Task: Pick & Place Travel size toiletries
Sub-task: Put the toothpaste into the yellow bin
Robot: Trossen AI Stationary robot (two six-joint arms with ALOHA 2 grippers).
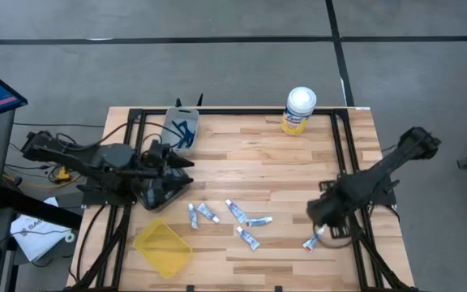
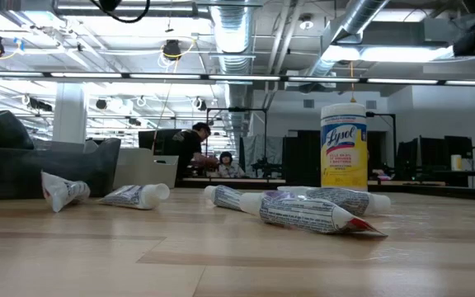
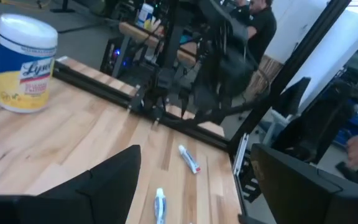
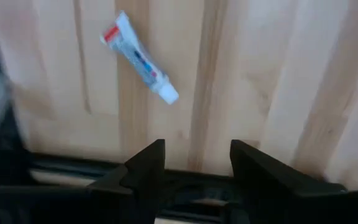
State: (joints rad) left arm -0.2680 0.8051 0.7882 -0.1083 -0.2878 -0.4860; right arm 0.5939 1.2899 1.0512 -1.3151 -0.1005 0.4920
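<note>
1. Table [image 1: 242, 154]: six small white tubes lie on the wood near its front edge. Five form a loose group [image 1: 227, 217] at centre; one tube [image 1: 314, 240] lies apart toward the right side.
2. Right gripper [image 1: 324, 212]: low over the table's right front, just beside the separate tube [image 4: 138, 58]. Its fingers [image 4: 146, 163] stand apart with nothing between them.
3. Left gripper [image 1: 186, 174]: at the table's left side, fingers spread, empty.
4. Yellow tray [image 1: 163, 247]: front left, no tube in it.
5. Wipes canister [image 1: 299, 111]: upright at the far edge.
</note>
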